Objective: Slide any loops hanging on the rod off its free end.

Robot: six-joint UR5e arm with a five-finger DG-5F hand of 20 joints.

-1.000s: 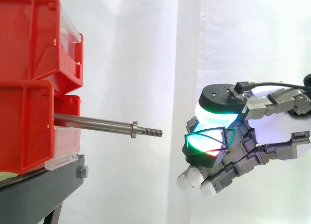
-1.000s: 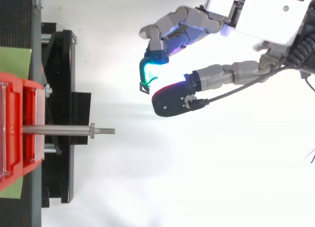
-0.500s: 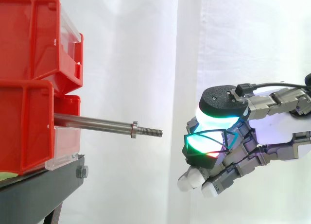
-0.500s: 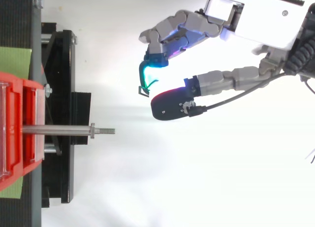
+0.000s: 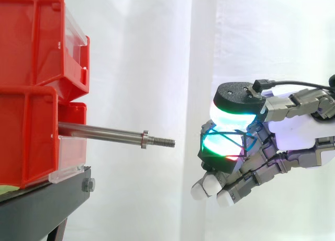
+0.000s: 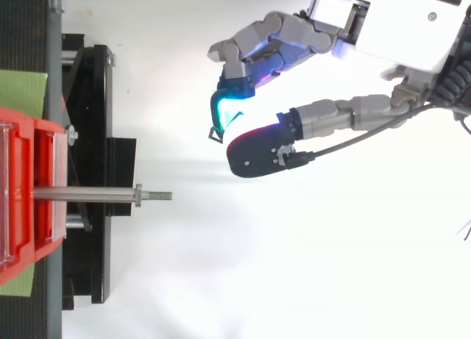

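The fingers (image 5: 212, 186) are curled inward and, with the thumb (image 6: 257, 151) closed against them, pinch a thin green loop (image 5: 226, 138) between the glowing pads. The hand (image 5: 298, 131) comes in from the right of the side view and hangs in the air before the white curtain (image 5: 157, 42), touching nothing else.

On the left, two red bins (image 5: 31, 89) stand stacked, one on the other, on the black stand (image 5: 42, 204). In the top view a green mat (image 6: 22, 93) lies under the bins.

The rod (image 5: 99, 131) sticks out of the lower bin towards the hand, nearly level, dipping slightly towards its free end. A small collar (image 5: 145, 139) sits near that end, and past it the rod narrows to a threaded tip (image 5: 163, 142).

The loop is well clear of the rod: beyond the threaded tip, with open space between tip and fingertips, and at about the tip's height in the side view. From above, the hand and loop lie off to one side of the rod's line.
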